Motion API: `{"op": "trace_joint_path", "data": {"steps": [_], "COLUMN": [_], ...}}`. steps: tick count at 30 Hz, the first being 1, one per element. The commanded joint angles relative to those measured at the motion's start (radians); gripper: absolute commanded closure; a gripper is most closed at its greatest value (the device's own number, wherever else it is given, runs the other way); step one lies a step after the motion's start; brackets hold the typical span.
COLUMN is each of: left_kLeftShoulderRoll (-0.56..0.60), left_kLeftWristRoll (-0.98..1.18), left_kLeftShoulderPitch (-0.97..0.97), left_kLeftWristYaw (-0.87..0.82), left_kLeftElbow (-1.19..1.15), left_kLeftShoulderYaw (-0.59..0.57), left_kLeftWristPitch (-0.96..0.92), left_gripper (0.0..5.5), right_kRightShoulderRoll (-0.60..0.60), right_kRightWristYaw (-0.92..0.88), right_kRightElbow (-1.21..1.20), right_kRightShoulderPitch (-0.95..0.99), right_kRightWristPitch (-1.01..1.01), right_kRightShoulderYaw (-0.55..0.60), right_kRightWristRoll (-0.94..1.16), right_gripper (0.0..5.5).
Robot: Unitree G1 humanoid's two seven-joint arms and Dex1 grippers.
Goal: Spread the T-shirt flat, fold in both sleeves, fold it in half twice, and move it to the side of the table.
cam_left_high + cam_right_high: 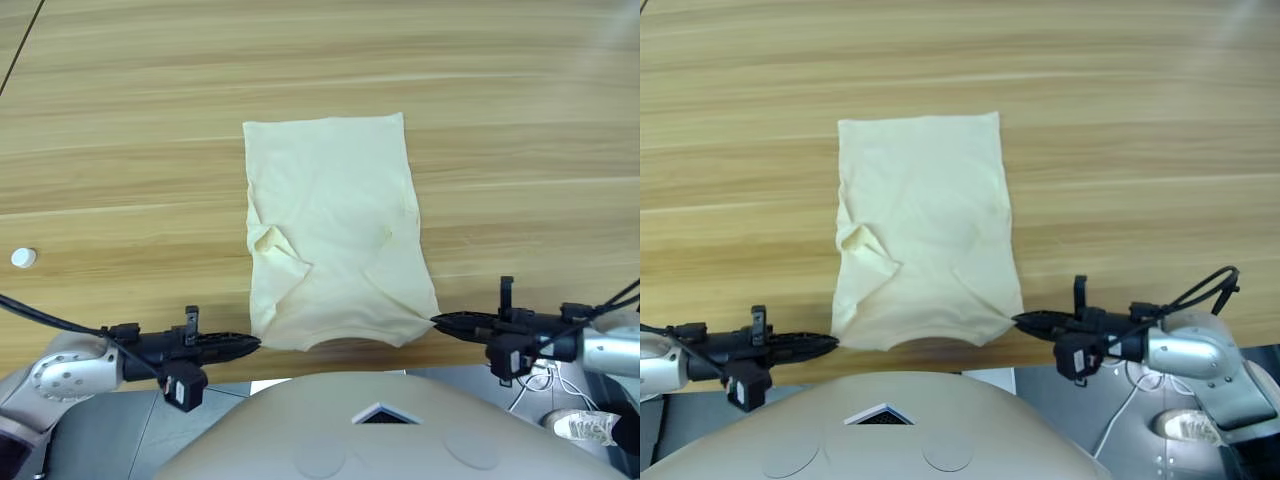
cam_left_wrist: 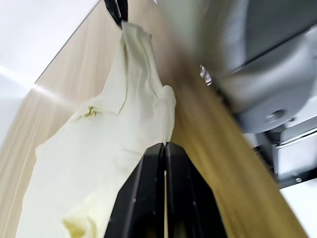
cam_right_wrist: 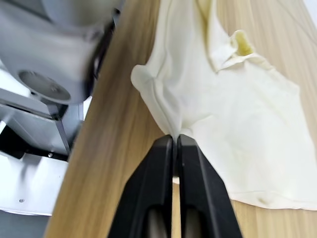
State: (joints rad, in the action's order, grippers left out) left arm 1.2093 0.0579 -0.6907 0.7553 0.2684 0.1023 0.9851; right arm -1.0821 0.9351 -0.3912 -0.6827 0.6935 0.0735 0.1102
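1. The left gripper (image 1: pixel 255 343) lies low along the near edge of the table, its two black fingers pressed together with their tips on the near left corner of the T-shirt (image 1: pixel 335 230); in the left wrist view a fold of pale cloth meets the closed tips, so it is pinching that corner
2. The right gripper (image 1: pixel 437 321) mirrors it at the near right corner, fingers also closed tight, and in the right wrist view the shirt's edge runs into the seam between the tips, a pinch on the cloth
3. The two grippers point toward each other across the shirt's near edge, with the curved neck opening between them
4. The T-shirt is pale yellow and lies near the middle of the table (image 1: pixel 150 120), collar end toward the robot and straight hem at the far side
5. Both sleeves are folded in over the body, giving a narrow, roughly rectangular shape, slightly wider at the near end; the left fold is bunched and wrinkled, the right one lies flatter
6. The shirt's near edge sits just beside the table's near edge
7. The table is light wood with the grain running side to side; a small white disc (image 1: pixel 22 258) rests on it well apart from the shirt, off to the robot's left
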Motion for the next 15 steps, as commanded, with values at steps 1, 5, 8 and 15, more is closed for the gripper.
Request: {"op": "trace_joint_path", "data": {"steps": [1, 5, 8, 15], "left_kLeftShoulderRoll": [0.081, 0.126, 0.092, -0.13], "left_kLeftWristRoll": [0.105, 0.237, 0.284, 0.247], "left_kLeftShoulderPitch": [-0.107, -0.161, -0.084, 0.333], "left_kLeftWristYaw": [0.016, 0.013, 0.016, 0.015], "left_kLeftElbow": [0.107, 0.144, 0.095, -0.067], "left_kLeftShoulderYaw": [-0.044, -0.063, -0.045, 0.032], "left_kLeftWristPitch": [0.073, 0.15, 0.099, -0.2], "left_gripper": [5.47, 5.47, 5.47, 5.47], "right_kRightShoulderRoll": [-0.037, -0.041, -0.03, 0.055], "right_kRightWristYaw": [0.054, 0.095, 0.103, -0.009], "right_kRightElbow": [-0.059, -0.094, -0.104, -0.076], "right_kRightShoulderPitch": [-0.089, -0.143, -0.134, 0.155], "right_kRightWristPitch": [0.071, 0.112, 0.105, -0.129], "right_kRightShoulderYaw": [0.074, 0.116, 0.125, 0.062], "right_kRightWristRoll": [0.102, 0.183, 0.216, 0.177], "right_gripper": [5.5, 5.5, 5.5, 5.5]}}
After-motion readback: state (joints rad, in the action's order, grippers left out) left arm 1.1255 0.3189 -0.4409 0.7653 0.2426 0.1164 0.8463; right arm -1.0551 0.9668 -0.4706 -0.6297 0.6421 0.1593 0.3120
